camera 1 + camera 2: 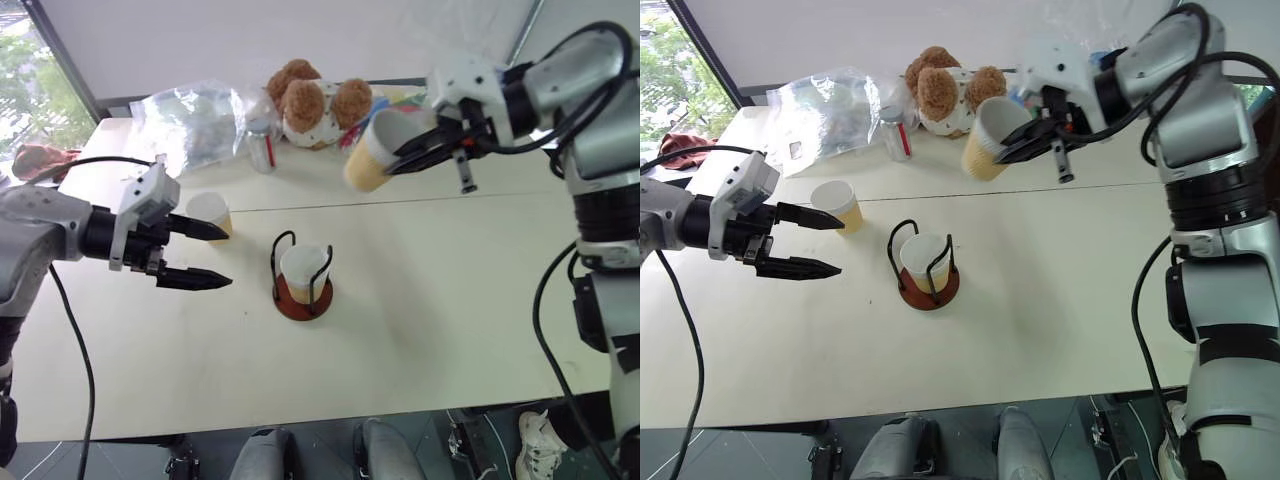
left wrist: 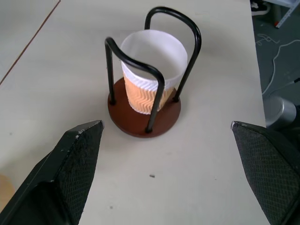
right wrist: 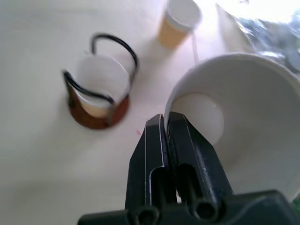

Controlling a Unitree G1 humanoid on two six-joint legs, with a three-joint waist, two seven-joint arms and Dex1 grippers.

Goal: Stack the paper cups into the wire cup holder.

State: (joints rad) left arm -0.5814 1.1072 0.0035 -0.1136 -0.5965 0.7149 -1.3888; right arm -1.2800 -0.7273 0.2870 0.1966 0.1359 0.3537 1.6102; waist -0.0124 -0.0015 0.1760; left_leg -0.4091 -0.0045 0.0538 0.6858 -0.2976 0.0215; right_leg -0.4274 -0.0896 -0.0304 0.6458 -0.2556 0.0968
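A paper cup (image 1: 372, 152) is pinched by its rim in the clenched right pincer (image 1: 402, 158), held above the desk (image 1: 450, 300). The left pincer (image 1: 218, 256) is spread wide and empty, just beside the wire cup holder (image 1: 301, 277), in which one cup (image 1: 303, 268) is seated; a third cup (image 1: 210, 213) stands beside its upper finger.

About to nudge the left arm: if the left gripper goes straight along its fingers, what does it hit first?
Most likely the cup holder, which sits dead ahead of the open left gripper with one cup inside; only bare table lies between, though height is uncertain.

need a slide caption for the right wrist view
Right gripper pinching a paper cup's rim, above the wire cup holder already holding one cup.
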